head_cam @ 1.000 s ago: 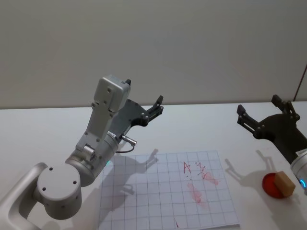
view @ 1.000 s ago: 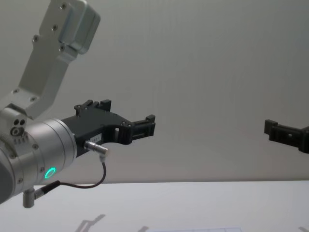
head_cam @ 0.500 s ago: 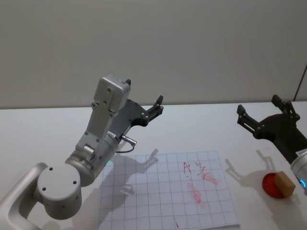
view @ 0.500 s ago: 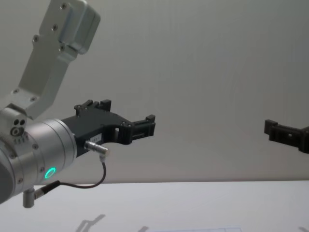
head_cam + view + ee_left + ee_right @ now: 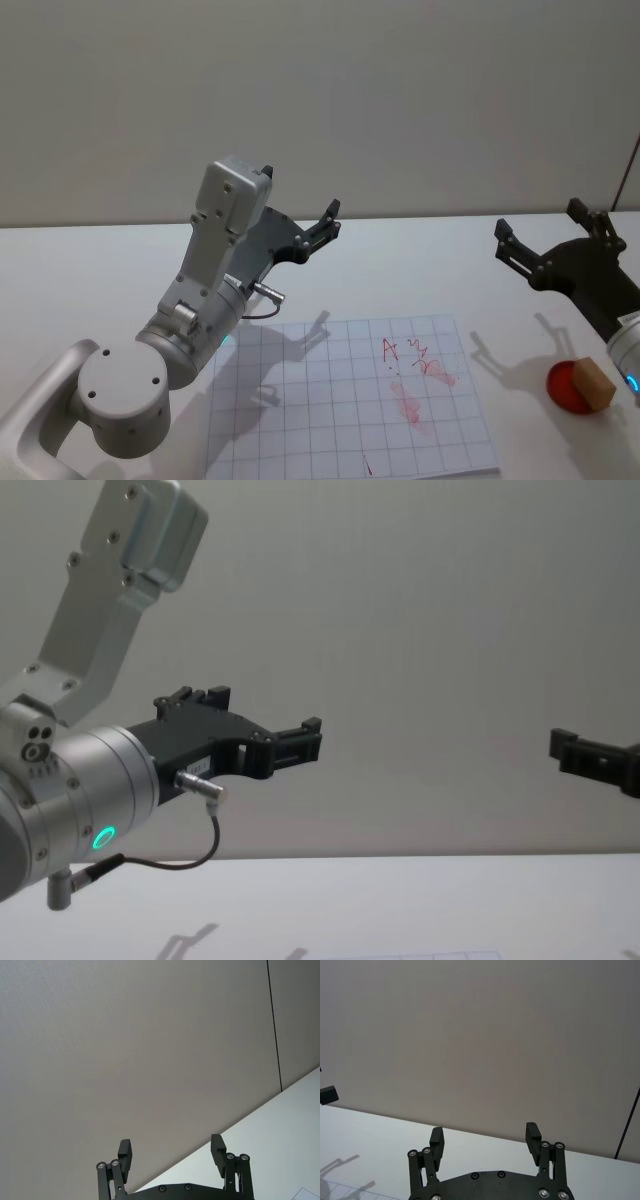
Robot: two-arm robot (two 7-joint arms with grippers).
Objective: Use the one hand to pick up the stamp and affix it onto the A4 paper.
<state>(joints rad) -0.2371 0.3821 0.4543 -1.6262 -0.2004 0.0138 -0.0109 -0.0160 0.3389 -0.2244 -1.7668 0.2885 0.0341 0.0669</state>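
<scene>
While stamp [image 5: 593,384] rests on red pad [image 5: 562,389], left tool [image 5: 331,219] released, right tool [image 5: 538,222] released, paper [image 5: 300,400] marked "A"

The left arm [image 5: 205,270] is angling up from the lower left of the head view, and the left gripper [image 5: 325,226] is hanging in the air near the frame's centre, fingers spread apart. The right gripper [image 5: 540,222] is hovering at the right edge at a similar height, its jaws standing wide open.

Soft bright light, grey shadows (across the A4 paper [image 5: 330,425])
</scene>
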